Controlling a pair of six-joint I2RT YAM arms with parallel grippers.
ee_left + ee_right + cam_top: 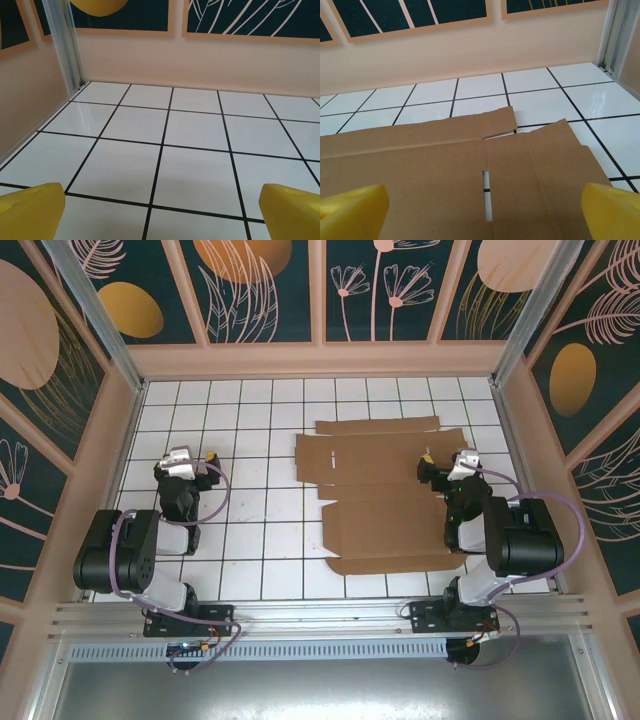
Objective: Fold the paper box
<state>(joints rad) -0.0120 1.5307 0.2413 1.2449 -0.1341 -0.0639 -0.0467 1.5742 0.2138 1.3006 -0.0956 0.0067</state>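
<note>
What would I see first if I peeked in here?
A big flat brown paper box lies unfolded on the white tiled table, right of the middle. The right arm holds its yellow-tipped jaws wide open over the box's right side, while the left arm hangs over bare tiles. Dark walls with golden leaves surround it all.

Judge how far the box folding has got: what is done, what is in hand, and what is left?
Done: nothing; the paper box lies flat and unfolded on the tiled table. In hand: the right claw is open above the box's right part, gripping nothing; the left claw is open over bare tiles. Left: every fold.
</note>
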